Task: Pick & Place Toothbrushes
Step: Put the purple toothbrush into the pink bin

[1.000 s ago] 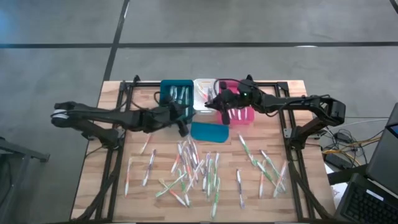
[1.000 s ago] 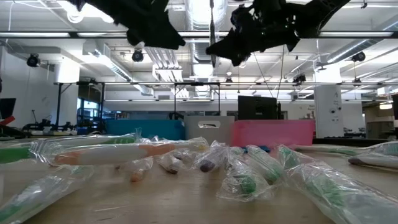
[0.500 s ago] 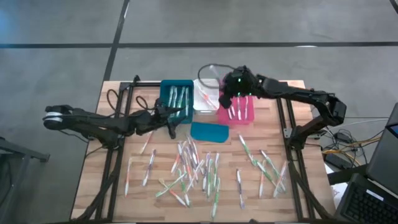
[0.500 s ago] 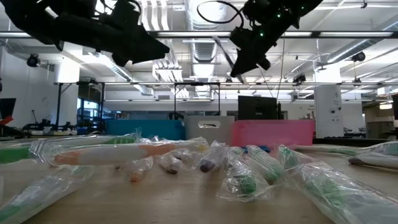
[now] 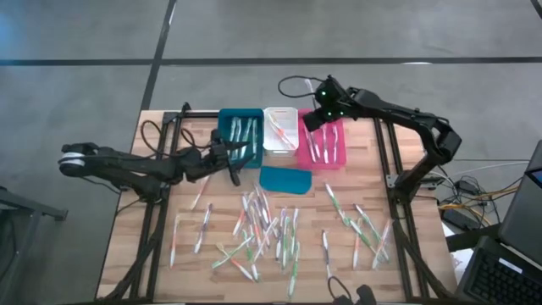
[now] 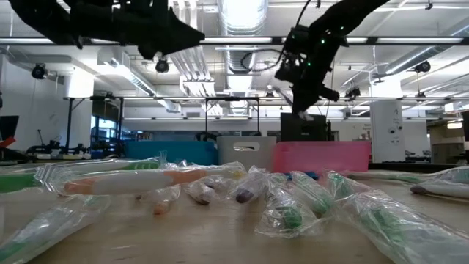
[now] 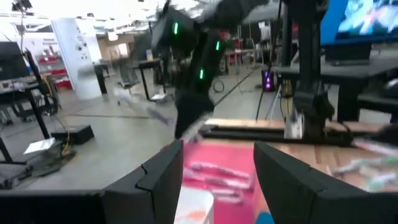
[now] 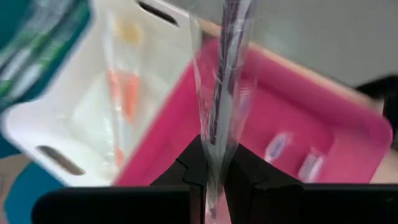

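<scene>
Many wrapped toothbrushes (image 5: 267, 233) lie loose on the wooden table. At the far side stand a teal bin (image 5: 225, 135), a white bin (image 5: 280, 146) and a pink bin (image 5: 339, 157), the white one holding one, the others a few. My right gripper (image 8: 213, 152) hangs above the pink bin (image 8: 323, 118), shut on a dark-handled toothbrush (image 8: 225, 68) in a clear wrapper. My left gripper (image 5: 230, 169) floats open and empty by the teal bin's near edge, fingers about level. My right gripper pinches one end of the wrapped toothbrush (image 8: 214, 134) between its two fingers. The fingers slant downward from above, and the toothbrush sticks out sideways, across their line. It is lifted clear, over the pink bin's edge next to the white bin (image 8: 93, 106).
A flat teal lid (image 5: 285, 180) lies just in front of the bins. A black frame (image 5: 157, 220) runs along both table sides. Cables loop off the far edge behind the white bin.
My right gripper has carried the toothbrush from over the white bin toward the table's right and far edge, over the pink bin, rolling and tipping its fingers downward. My left gripper has drawn back toward the table's left and tipped up to level.
</scene>
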You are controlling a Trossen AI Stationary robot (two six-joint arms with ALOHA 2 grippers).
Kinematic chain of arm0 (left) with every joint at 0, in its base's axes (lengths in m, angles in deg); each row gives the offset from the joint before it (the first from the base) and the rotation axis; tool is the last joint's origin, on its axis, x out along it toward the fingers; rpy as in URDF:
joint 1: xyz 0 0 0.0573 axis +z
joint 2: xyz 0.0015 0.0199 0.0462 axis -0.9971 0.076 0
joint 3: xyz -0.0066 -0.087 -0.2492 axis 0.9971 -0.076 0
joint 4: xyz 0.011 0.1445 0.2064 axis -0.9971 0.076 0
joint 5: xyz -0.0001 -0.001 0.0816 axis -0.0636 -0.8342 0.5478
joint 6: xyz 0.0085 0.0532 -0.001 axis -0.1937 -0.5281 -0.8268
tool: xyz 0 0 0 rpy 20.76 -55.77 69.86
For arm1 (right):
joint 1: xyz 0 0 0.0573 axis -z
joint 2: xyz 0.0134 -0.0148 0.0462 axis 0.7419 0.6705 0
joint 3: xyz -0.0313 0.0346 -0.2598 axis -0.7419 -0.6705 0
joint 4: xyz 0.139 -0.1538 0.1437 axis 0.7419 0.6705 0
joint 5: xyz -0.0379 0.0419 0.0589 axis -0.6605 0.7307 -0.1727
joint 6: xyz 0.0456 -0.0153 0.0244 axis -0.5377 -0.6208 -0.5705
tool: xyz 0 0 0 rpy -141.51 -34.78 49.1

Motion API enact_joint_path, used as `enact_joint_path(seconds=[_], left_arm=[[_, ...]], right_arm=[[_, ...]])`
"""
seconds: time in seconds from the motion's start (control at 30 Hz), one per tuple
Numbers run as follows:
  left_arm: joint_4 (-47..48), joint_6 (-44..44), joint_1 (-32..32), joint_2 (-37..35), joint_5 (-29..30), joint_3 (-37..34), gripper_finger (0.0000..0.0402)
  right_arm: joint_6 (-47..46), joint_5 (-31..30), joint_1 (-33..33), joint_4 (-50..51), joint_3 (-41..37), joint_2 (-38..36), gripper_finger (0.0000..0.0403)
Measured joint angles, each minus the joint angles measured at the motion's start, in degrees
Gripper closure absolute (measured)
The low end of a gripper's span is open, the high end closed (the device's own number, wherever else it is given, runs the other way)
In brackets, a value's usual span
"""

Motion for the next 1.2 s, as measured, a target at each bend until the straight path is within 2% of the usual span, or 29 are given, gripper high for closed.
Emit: enact_joint_path(seconds=[0.2, 0.47, 0.83, 1.2], left_arm=[[1.6, 1.5, 0.0, -0.1, -0.6, 2.0, 0.0202], [3.7, -3.7, -0.1, -1.6, -0.7, 2.5, 0.0204], [5.4, -6.3, -0.1, -5.4, -0.7, 2.4, 0.0204], [5.3, -7.9, -0.1, -5.8, -0.7, 2.4, 0.0204]], right_arm=[[-4.2, 0.0, 0.0, 5.7, 0.0, 3.9, 0.0380], [-9.8, 0.0, -0.1, 10.9, -0.2, 6.6, 0.0380], [-12.6, 0.3, -1.6, 12.4, -0.4, 12.9, 0.0380], [-13.2, 3.0, -1.6, 12.3, -0.4, 17.4, 0.0377]])
